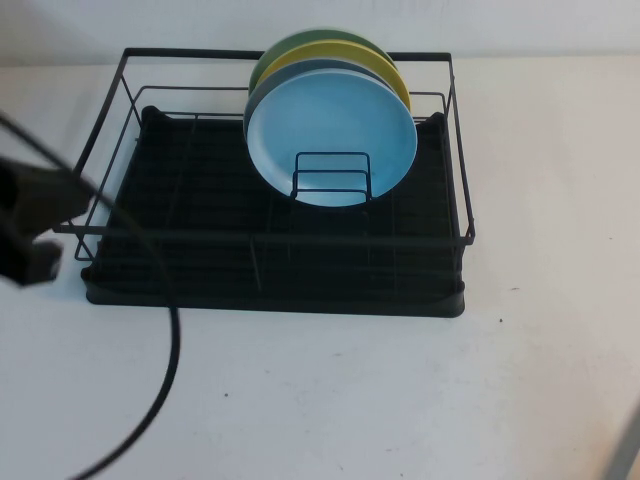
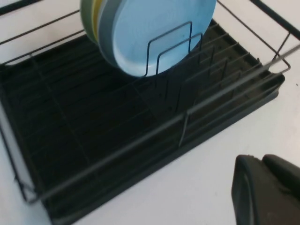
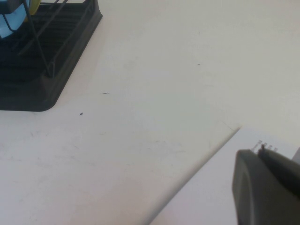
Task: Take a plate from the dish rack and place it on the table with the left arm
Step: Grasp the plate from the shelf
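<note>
The light sky-blue plate (image 1: pixel 332 138) stands upright at the front of a stack, held by the small wire holder (image 1: pixel 331 176) inside the black dish rack (image 1: pixel 300 240). It also shows in the left wrist view (image 2: pixel 159 33). My left gripper (image 2: pixel 260 159) hovers over the white table (image 1: pixel 400 390) outside the rack's front left corner, with its fingers together and empty. In the high view it is the dark shape at the left edge (image 1: pixel 30 235). My right gripper (image 3: pixel 260 151) is shut and empty, low over the table, well to the right of the rack (image 3: pixel 47 70).
Behind the blue plate stand a grey-blue plate (image 1: pixel 252 100), a yellow plate (image 1: pixel 385 68) and a green plate (image 1: pixel 272 55). The left arm's black cable (image 1: pixel 170 360) loops across the table in front of the rack. The edge of a flat white object on the table runs near the right gripper.
</note>
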You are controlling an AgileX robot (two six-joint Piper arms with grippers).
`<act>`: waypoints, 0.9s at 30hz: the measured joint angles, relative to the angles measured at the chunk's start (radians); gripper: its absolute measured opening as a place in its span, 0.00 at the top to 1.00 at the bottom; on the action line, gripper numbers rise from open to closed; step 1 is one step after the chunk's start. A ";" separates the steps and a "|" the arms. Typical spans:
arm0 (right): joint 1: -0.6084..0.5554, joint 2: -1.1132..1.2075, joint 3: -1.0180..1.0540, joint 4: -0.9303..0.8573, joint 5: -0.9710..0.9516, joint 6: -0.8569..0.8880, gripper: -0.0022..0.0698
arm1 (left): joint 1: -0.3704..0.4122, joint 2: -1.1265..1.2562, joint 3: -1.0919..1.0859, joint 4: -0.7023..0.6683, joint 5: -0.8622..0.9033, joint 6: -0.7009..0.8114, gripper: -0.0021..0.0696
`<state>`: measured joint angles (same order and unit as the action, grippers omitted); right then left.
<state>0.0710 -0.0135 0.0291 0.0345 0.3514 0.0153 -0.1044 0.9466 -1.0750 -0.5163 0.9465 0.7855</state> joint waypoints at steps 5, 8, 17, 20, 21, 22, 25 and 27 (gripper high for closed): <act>0.000 0.000 0.000 0.000 0.000 0.000 1.00 | 0.000 0.200 -0.068 -0.100 -0.022 0.145 0.97; 0.000 0.000 0.000 0.000 0.000 0.000 1.00 | 0.000 0.299 -0.128 -0.157 -0.022 0.248 0.97; 0.000 0.000 0.000 0.000 0.000 0.000 1.00 | -0.096 0.538 -0.357 -0.212 -0.086 0.453 0.60; 0.000 0.000 0.000 0.000 0.000 0.000 1.00 | -0.160 0.615 -0.404 -0.218 -0.172 0.531 0.43; 0.000 0.000 0.000 0.000 0.000 0.000 1.00 | -0.183 0.642 -0.416 -0.221 -0.212 0.572 0.40; 0.000 0.000 0.000 0.000 0.000 0.000 1.00 | -0.206 0.668 -0.426 -0.221 -0.253 0.609 0.38; 0.000 0.000 0.000 0.000 0.000 0.000 1.00 | -0.264 0.737 -0.437 -0.227 -0.363 0.729 0.36; 0.000 0.000 0.000 0.000 0.000 0.000 1.00 | -0.294 0.783 -0.437 -0.227 -0.416 0.785 0.35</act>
<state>0.0710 -0.0135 0.0291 0.0345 0.3514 0.0153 -0.3988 1.7295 -1.5121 -0.7433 0.5308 1.5703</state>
